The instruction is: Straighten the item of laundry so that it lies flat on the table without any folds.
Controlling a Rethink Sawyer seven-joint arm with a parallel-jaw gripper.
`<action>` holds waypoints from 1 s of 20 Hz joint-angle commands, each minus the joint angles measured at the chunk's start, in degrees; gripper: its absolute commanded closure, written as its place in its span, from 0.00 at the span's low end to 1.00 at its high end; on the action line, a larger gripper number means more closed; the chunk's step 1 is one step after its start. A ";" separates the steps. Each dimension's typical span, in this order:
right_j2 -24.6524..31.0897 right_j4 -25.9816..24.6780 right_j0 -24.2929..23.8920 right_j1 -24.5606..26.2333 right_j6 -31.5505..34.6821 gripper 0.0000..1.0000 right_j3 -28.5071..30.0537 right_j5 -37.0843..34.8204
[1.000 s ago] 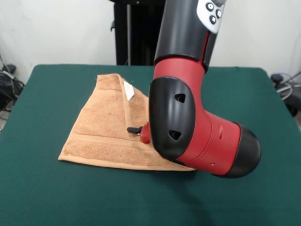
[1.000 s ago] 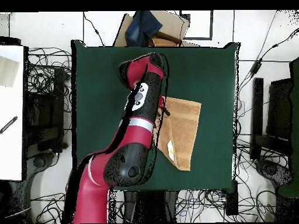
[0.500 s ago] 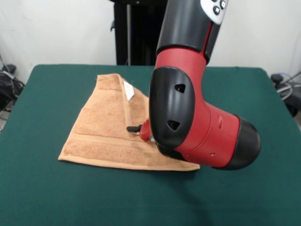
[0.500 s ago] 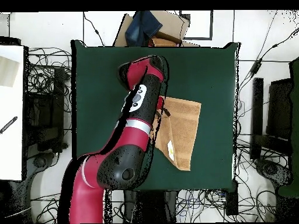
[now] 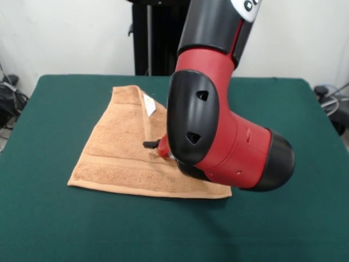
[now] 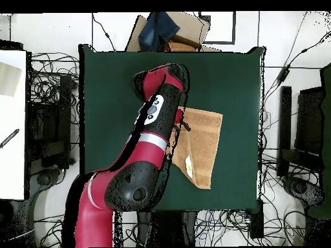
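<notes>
Rough tan terry-cloth towel (image 5: 122, 147) on matt green cloth table (image 5: 49, 218), beside glossy red-and-black plastic arm (image 5: 218, 136)

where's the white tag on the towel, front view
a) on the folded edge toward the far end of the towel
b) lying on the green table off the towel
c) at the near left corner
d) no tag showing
a: the small white tag sits on the towel along its folded edge, toward the far end, well away from the near left corner.

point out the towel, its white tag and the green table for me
tan terry-cloth towel (image 5: 117, 147), front view, on its bare middle
small white tag (image 5: 149, 105), front view, on the tag's centre
dark green cloth-covered table (image 5: 60, 224), front view, on bare cloth in front of the towel
</notes>
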State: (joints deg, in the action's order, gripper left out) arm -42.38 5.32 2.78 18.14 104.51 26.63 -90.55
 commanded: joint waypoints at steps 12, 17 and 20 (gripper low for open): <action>6.70 -4.00 0.27 -0.60 1.17 0.00 9.25 4.78; 6.93 -4.61 -0.07 -0.51 0.78 0.00 8.43 4.15; 7.27 -5.01 0.31 -1.63 0.94 0.00 10.15 4.43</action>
State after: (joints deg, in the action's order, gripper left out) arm -40.92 2.68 2.78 16.75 104.52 30.80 -90.55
